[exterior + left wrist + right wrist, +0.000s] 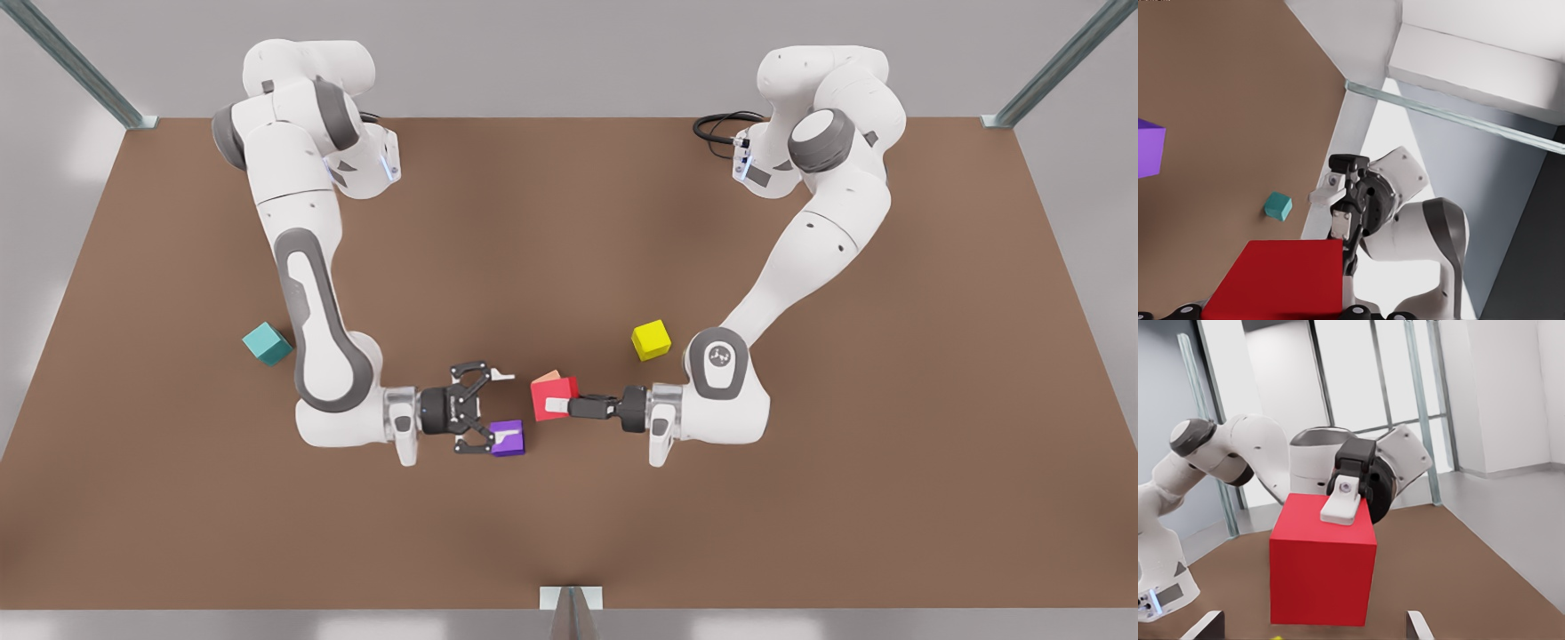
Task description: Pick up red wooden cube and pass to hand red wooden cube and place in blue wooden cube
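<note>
Front: left gripper (555, 405) clasps red wooden cube (543, 391), right gripper (503, 407) spread.

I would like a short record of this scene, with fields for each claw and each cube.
left claw: on the front view's right, shut on red wooden cube
right claw: open, facing that cube, apart from it
blue wooden cube: on table, beside right arm
other cubes: purple cube, yellow cube, salmon-orange cube
</note>
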`<state>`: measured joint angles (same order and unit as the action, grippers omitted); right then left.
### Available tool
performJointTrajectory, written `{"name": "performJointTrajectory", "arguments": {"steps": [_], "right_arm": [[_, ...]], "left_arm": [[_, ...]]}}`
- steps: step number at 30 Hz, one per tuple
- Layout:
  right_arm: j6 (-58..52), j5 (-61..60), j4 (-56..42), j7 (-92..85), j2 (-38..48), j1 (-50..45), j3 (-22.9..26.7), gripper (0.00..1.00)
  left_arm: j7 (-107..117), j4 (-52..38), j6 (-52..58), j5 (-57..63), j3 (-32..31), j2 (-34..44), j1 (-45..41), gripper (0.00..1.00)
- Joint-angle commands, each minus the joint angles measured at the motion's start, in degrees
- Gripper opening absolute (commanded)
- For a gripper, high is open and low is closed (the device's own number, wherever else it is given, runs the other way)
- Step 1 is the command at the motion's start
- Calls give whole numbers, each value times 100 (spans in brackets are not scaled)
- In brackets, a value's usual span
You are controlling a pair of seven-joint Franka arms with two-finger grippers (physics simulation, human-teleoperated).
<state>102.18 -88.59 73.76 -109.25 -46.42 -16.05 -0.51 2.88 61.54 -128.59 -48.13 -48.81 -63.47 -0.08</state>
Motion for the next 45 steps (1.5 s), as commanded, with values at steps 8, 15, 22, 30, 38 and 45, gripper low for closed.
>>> {"name": "performJointTrajectory", "arguments": {"steps": [8, 15, 22, 30, 38, 45], "right_arm": [[109, -106, -20, -1819, -69, -144, -11, 100], [390, -177, -99, -1766, -227, -205, -11, 100], [645, -194, -204, -1696, -341, -302, -143, 100], [733, -203, -248, -1687, -403, -302, -266, 100], [733, -203, -248, -1643, -394, -267, -406, 100], [680, -212, -239, -1626, -368, -196, -503, 100]], "left_arm": [[-218, -2, -105, -57, -14, 1, 25, 66], [-1202, 25, -70, -48, -14, 1, 87, 66], [-1738, 25, -96, -48, -14, -8, 52, 66], [-1712, -2, -378, -65, -23, -17, -124, 66], [-1721, -2, -386, -65, -58, -25, -142, 66], [-1729, 7, -386, -65, -58, -52, -133, 66]]}}
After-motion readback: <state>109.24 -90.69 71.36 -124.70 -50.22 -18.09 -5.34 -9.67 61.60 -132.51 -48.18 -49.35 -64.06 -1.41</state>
